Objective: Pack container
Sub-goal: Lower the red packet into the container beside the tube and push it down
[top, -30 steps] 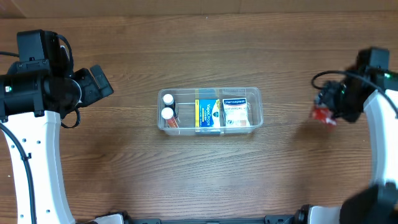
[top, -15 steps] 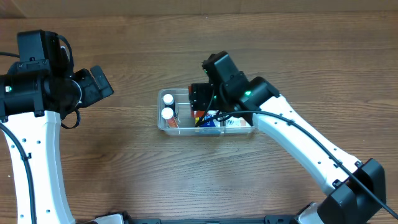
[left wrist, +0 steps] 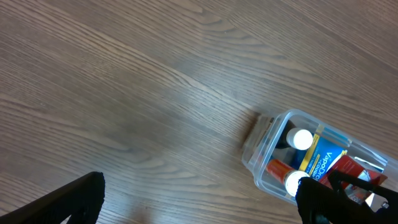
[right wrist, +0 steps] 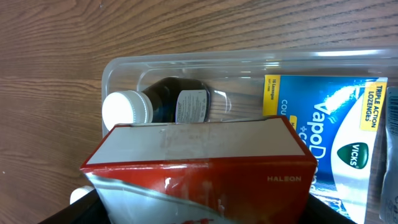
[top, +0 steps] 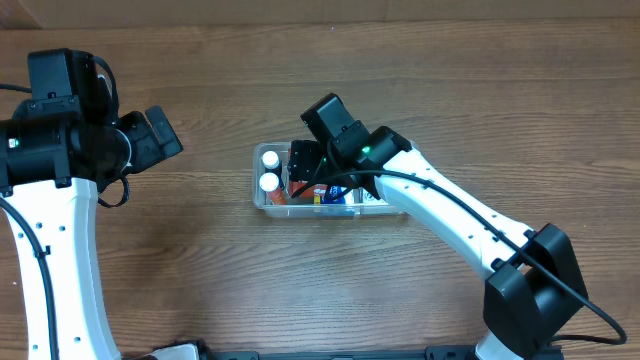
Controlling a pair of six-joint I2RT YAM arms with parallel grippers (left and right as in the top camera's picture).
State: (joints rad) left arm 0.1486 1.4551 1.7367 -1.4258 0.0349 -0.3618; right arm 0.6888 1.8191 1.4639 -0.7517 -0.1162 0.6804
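Observation:
The clear container (top: 262, 197) sits mid-table, also in the left wrist view (left wrist: 256, 144) and right wrist view (right wrist: 186, 61). It holds two white-capped bottles (top: 270, 159) (top: 269, 182), a blue and yellow Vicks box (right wrist: 323, 124) and a white box, partly hidden by the arm. My right gripper (top: 305, 172) is shut on a red and silver box (right wrist: 199, 165) and holds it over the container's left part, just right of a dark bottle (right wrist: 161, 104). My left gripper (left wrist: 199, 202) is open and empty, off to the container's left.
The wooden table (top: 200, 270) surrounds the container. The left arm (top: 70, 140) stands at the far left; the right arm (top: 450, 215) stretches from the lower right across to the container.
My right arm swung from the far right to over the container with the red box, then shifted left toward the bottles. The left arm has not moved.

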